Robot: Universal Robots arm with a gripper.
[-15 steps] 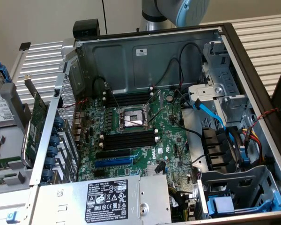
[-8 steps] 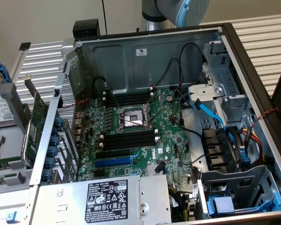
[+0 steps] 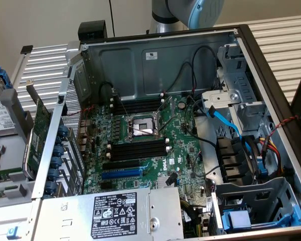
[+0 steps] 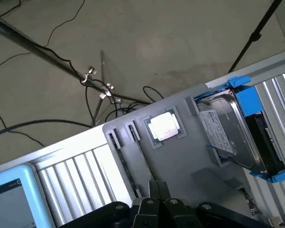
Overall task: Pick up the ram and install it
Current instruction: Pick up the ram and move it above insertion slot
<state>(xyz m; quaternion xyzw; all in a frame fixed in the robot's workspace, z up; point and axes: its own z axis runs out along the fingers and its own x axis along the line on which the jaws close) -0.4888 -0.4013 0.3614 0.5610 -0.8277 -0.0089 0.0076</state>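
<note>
My gripper (image 4: 157, 186) hangs over a grey parts tray (image 4: 190, 156), its black fingers pressed together and holding nothing. Just beyond the fingertips, a long thin dark strip stands on edge in a groove of the tray; it looks like the ram (image 4: 141, 159), though its chips and label are too edge-on to make out. In the exterior view the open computer case shows the green motherboard (image 3: 183, 150), with black memory slots (image 3: 138, 148) on both sides of the CPU socket (image 3: 140, 128). Part of the arm (image 3: 190, 12) shows behind the case.
On the tray sit a silver CPU (image 4: 164, 127) and a hard drive (image 4: 228, 135) in a blue carrier. A large green card (image 3: 37, 135) stands by the case wall at the exterior view's left. Cables, a power supply (image 3: 110, 211) and drive cages (image 3: 251, 201) crowd the case.
</note>
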